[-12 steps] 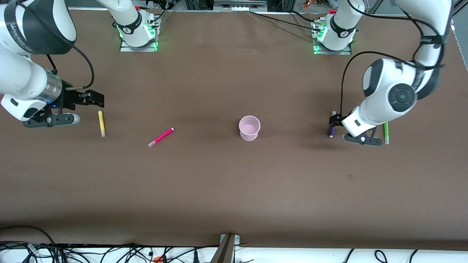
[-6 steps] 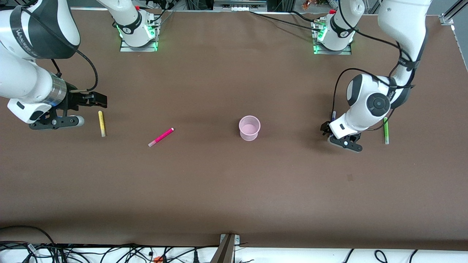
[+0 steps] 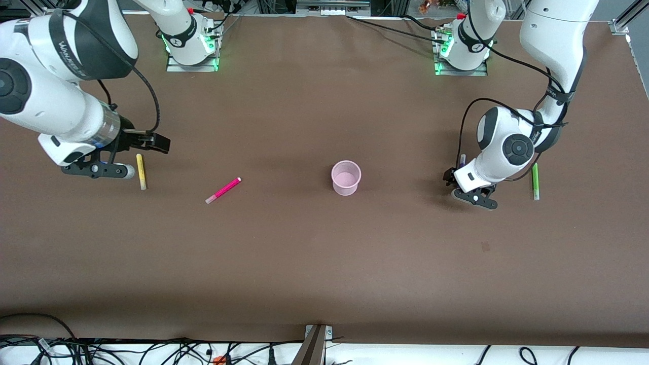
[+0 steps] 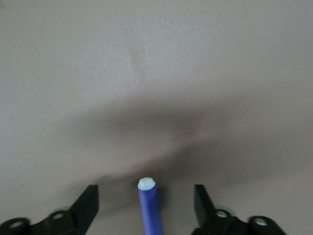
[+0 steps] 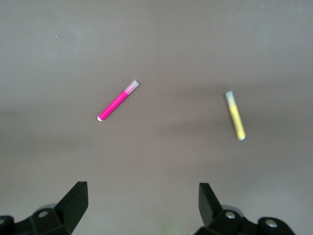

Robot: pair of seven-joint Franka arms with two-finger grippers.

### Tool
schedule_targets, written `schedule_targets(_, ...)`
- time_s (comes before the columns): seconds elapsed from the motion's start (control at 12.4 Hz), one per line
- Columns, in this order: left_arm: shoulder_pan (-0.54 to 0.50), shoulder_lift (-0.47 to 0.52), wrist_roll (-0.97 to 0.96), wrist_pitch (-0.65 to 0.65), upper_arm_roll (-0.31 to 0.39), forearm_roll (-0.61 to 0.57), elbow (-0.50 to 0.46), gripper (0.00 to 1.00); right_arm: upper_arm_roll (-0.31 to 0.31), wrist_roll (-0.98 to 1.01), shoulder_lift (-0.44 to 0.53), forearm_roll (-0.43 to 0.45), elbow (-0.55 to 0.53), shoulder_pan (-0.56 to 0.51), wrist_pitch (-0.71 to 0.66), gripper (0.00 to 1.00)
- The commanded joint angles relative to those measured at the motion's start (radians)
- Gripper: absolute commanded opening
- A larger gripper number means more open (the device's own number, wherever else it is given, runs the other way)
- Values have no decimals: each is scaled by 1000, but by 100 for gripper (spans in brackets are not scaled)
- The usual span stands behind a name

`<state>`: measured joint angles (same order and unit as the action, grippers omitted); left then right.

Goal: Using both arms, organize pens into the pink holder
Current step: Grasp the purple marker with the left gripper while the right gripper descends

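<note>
Brown surface: matte table covering [image 3: 314,263], plain, spanning the whole worktop; one small darker mark toward the left arm's end.
Near edge: white strip with tangled cables [image 3: 127,350] and a metal bracket [image 3: 317,339] at its middle.
Green pen [image 3: 535,181]: flat on the table at the left arm's end, close to that end edge.
Magenta pen [image 3: 223,190]: lying at a slant, between the holder and the right arm's end.
Pink holder [image 3: 346,177]: upright, mid-table, nothing visible inside.
Left gripper [image 4: 145,208]: low over the purple pen [image 4: 149,205]; jaws apart, one finger on each side of the barrel, not touching it.
Yellow pen [image 3: 141,171]: flat near the right arm's end.
Right gripper [image 3: 157,143]: high above the table beside the yellow pen's upper end; jaws wide apart, nothing between them.
Far edge: both arm bases [image 3: 190,43] with green lights; frame and cabling above.
</note>
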<state>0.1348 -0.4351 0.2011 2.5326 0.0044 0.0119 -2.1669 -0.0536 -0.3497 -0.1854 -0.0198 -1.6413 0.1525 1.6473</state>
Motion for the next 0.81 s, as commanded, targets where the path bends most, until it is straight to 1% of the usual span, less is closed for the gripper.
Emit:
schedule_targets(0.0,-9,13,31,3,0,14,-22,38,-6,-159,17,-66,-109,-1,106,100)
schedule_targets(0.08,-8,7,29,0,-1,14,-22,32,-8,-219,8,-86,-152,7,159,100)
schedule_targets(0.16,-7,-8,29,2,-1,14,-21,30,-8,-286,-15,-101,-173,28,210,100)
schedule_targets(0.24,-7,-13,29,2,-1,14,-19,27,-8,-370,-61,-117,-175,42,256,100)
schedule_targets(0.32,-7,-14,29,2,-1,14,-19,21,-8,-450,-110,-135,-175,62,313,100)
schedule_targets(0.4,-7,-14,29,2,-1,14,-19,9,-8,-507,-147,-149,-173,81,363,100)
schedule_targets(0.49,-7,-14,29,0,-1,14,-16,0,-8,-547,-184,-150,-173,94,403,100)
schedule_targets(0.65,-7,-1,27,-5,-1,14,-13,0,-8,-627,-264,-150,-173,122,495,99)
schedule_targets(0.73,-7,28,27,-21,-1,14,-10,0,-8,-668,-302,-150,-173,143,544,99)
